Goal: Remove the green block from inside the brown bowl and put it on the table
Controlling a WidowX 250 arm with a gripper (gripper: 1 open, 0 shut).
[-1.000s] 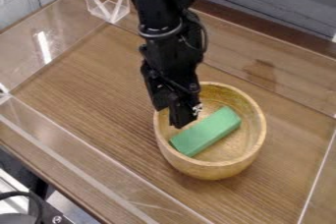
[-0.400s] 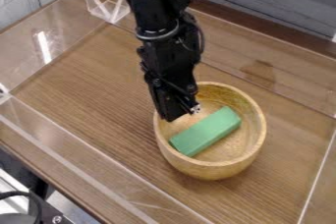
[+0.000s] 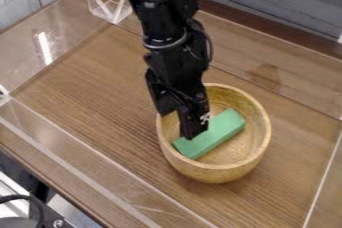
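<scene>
The brown bowl point(image 3: 257, 144) sits on the table point(image 3: 94, 97) right of centre. The green block point(image 3: 222, 132) lies tilted inside it, one end up toward the far rim. My gripper point(image 3: 194, 126) hangs from the black arm and reaches down into the bowl's left half, over the block's near-left part. Its dark fingers look spread apart, one of them point(image 3: 203, 123) overlapping the block. I cannot tell whether they touch the block. Part of the block's far edge is hidden behind one finger.
Clear plastic walls point(image 3: 54, 42) edge the tabletop on the left, front and right. A clear plastic stand point(image 3: 110, 10) is at the back left behind the arm. Bare wood lies left and behind the bowl.
The gripper has dropped lower and shifted slightly right, going deeper into the bowl and over the green block. The block and bowl have not moved.
</scene>
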